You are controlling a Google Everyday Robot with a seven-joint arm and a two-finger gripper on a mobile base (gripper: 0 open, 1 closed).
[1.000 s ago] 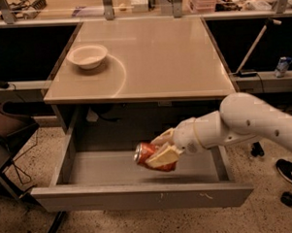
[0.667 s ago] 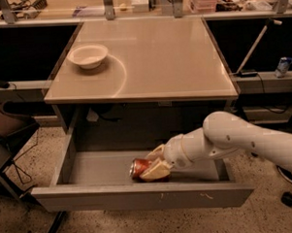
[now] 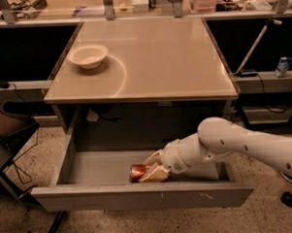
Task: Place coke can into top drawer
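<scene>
Lower than a moment ago, the gripper is now sitting deep inside the open top drawer, close behind its front panel. Its pale fingers are letting go of the coke can, which is lying on its side and poking out toward nine o'clock, at or just above the drawer floor. The white arm is reaching in from four o'clock. On the table above, a white bowl is resting toward ten o'clock.
</scene>
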